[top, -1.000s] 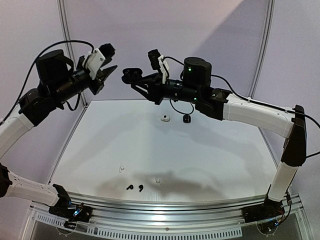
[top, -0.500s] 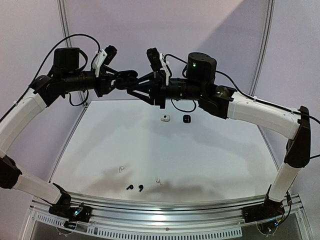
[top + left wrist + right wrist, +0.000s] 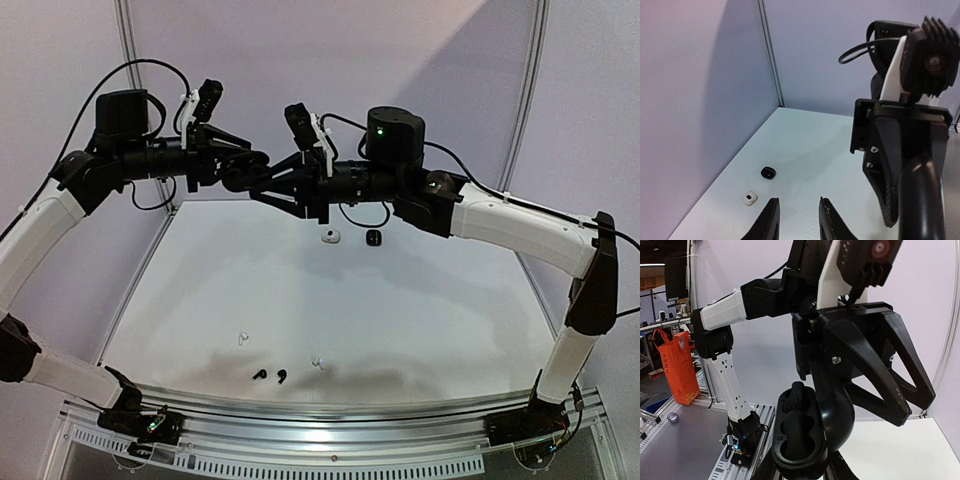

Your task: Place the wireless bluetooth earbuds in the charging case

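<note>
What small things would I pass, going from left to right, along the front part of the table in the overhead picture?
Tiny white earbud → tiny black earbud → second tiny black earbud → second tiny white earbud.

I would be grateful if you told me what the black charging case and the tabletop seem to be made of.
The charging case is probably moulded plastic, black with a soft sheen: light glints along its rounded rim and wells. The tabletop looks like white matte board or laminate. It shows only soft shadows and no sharp reflections, so what lies under the surface stays open.
</note>
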Robot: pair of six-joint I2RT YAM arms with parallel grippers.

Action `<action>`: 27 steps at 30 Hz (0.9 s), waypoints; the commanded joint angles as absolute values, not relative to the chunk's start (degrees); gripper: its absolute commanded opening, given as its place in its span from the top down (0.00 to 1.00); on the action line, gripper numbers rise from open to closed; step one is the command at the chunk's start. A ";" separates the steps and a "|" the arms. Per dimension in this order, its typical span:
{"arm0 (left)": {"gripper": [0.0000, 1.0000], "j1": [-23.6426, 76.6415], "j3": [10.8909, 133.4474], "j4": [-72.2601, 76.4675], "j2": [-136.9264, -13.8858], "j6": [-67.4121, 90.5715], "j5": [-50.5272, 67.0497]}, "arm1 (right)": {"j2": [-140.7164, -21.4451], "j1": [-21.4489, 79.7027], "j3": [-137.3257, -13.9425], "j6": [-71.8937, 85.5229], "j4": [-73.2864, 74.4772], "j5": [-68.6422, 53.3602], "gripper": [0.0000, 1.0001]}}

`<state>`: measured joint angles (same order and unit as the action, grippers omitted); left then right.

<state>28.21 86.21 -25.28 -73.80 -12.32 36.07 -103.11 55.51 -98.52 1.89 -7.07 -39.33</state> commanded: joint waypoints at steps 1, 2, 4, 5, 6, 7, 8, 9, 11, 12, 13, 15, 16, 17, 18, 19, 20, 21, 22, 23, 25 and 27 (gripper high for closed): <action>0.72 28.76 85.42 -23.97 -72.07 -13.49 39.01 | -104.79 55.89 -100.34 2.57 -5.62 -37.96 1.00; 0.72 29.13 85.09 -23.97 -71.74 -13.90 39.02 | -104.98 55.95 -100.54 2.83 -5.56 -37.52 1.00; 0.73 30.23 84.38 -24.11 -70.87 -15.77 38.68 | -105.36 55.83 -101.15 3.06 -4.67 -36.53 1.00; 0.73 30.84 83.98 -24.16 -70.39 -16.68 38.31 | -105.44 55.82 -101.42 3.14 -4.15 -36.00 1.00; 0.72 31.42 83.57 -24.31 -69.88 -17.69 38.01 | -105.60 55.88 -101.50 3.22 -4.01 -35.51 1.00; 0.73 32.03 83.12 -24.46 -69.35 -18.69 37.60 | -105.63 55.82 -101.51 3.33 -3.96 -35.24 1.00; 0.73 32.61 82.61 -24.47 -68.82 -19.60 37.16 | -105.72 55.76 -101.51 3.42 -3.89 -34.84 1.00; 0.73 33.14 82.17 -24.58 -68.30 -20.47 36.71 | -105.73 55.73 -101.56 3.57 -3.80 -34.48 1.00; 0.73 34.04 81.33 -24.40 -67.16 -21.91 35.68 | -105.85 55.31 -101.76 4.18 -3.53 -33.88 1.00; 0.73 34.43 80.96 -24.22 -66.69 -22.71 35.10 | -105.89 55.11 -101.85 4.70 -3.58 -33.84 1.00; 0.73 34.79 80.58 -23.87 -66.22 -23.28 34.50 | -105.91 54.79 -101.86 5.20 -3.67 -33.88 1.00; 0.73 34.97 80.05 -23.40 -65.70 -23.91 33.08 | -105.95 54.33 -101.87 6.23 -3.78 -33.91 1.00; 0.73 34.98 79.87 -23.26 -65.58 -24.01 32.07 | -105.91 54.24 -101.76 6.32 -3.78 -33.80 1.00; 0.73 34.98 79.75 -22.95 -65.41 -23.83 30.64 | -105.91 54.00 -101.77 6.50 -3.78 -33.50 1.00; 0.72 34.98 79.72 -22.43 -65.32 -23.36 28.97 | -105.88 53.71 -101.78 6.90 -3.78 -33.24 1.00; 0.72 34.86 79.72 -21.65 -65.25 -22.66 25.87 | -105.86 53.16 -101.66 7.76 -3.74 -33.03 1.00; 0.72 34.77 79.78 -20.90 -65.29 -21.84 22.98 | -105.96 52.45 -101.27 8.66 -3.65 -32.78 1.00; 0.70 34.43 79.80 -20.26 -65.25 -20.74 20.15 | -105.87 51.67 -100.80 10.47 -3.49 -32.31 1.00; 0.67 33.99 79.68 -19.54 -65.20 -19.87 17.34 | -105.79 50.71 -99.92 12.01 -3.18 -31.69 1.00; 0.60 33.34 79.53 -18.79 -65.11 -18.90 14.33 | -105.54 49.84 -98.78 13.09 -3.02 -30.93 1.00; 0.46 31.53 78.89 -17.52 -64.73 -16.60 9.44 | -104.35 47.55 -95.94 15.96 -3.22 -29.59 1.00; 0.36 29.55 77.96 -17.14 -64.36 -14.54 7.30 | -103.08 44.77 -93.06 18.95 -2.73 -27.62 1.00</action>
